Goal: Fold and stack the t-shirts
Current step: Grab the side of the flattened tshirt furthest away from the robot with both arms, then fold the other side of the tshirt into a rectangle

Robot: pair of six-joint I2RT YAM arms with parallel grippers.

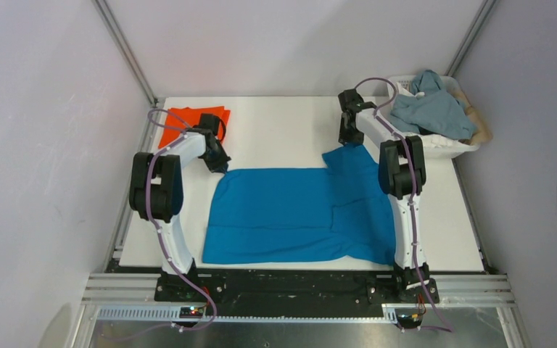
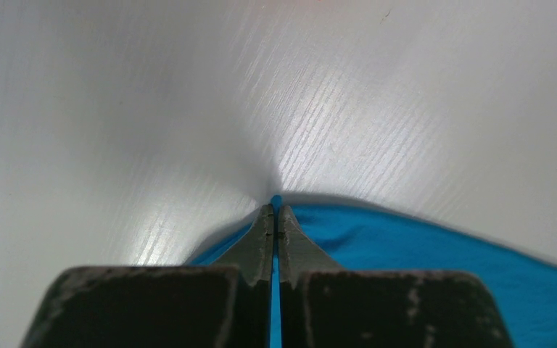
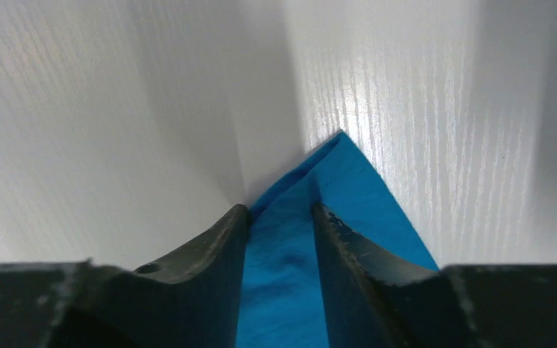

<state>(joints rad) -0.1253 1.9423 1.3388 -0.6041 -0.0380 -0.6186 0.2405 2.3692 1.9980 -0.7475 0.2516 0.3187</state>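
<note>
1. Two tees, top cam: the blue t-shirt (image 1: 290, 214) lies spread mid white worktop (image 1: 283, 130), right side folded over. The orange t-shirt (image 1: 188, 119) sits folded at the far left corner. The left pincer (image 1: 217, 165) is at the blue one's far left corner, the right pincer (image 1: 347, 139) at its far right corner.
2. Left wrist cam: the left pincer (image 2: 275, 212) is nipped tight on a thin bit of blue cloth.
3. Right wrist cam: the right pincer (image 3: 279, 209) has its fingers apart, w/ the blue corner btw them, tip poking out.
</note>
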